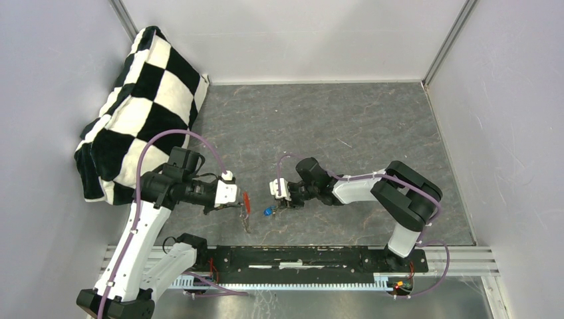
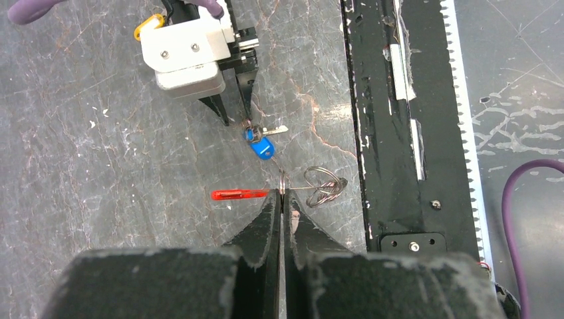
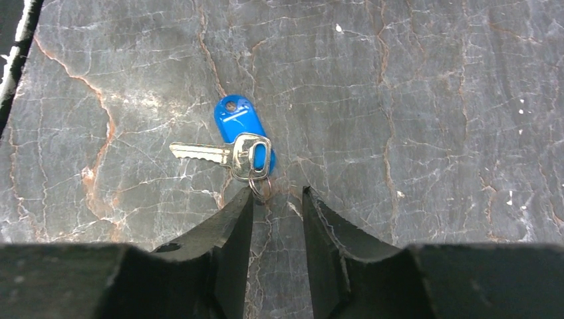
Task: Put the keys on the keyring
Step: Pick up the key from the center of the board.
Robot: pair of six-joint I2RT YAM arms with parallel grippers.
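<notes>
Left gripper: jaws pressed together, pinching the keyring. The red part is seen edge-on and projects sideways from the fingertips. A thin metal loop stands up between the tips. A cluster of wire loops lies against the opposite side of the tips, towards the black rail.

Right gripper: jaws spread partway, nothing between them, tips low over the stone-patterned table. A small split ring lies just beside one fingertip; contact cannot be confirmed. This ring passes through the head of the silver key, which lies flat on the table. The key head overlaps the blue tag, also flat.

Relative position: in the top view the two grippers face each other near the table's front edge, with the key and tag between them, nearer the right gripper. A black-and-white checkered cloth lies in the far left corner, well apart.
</notes>
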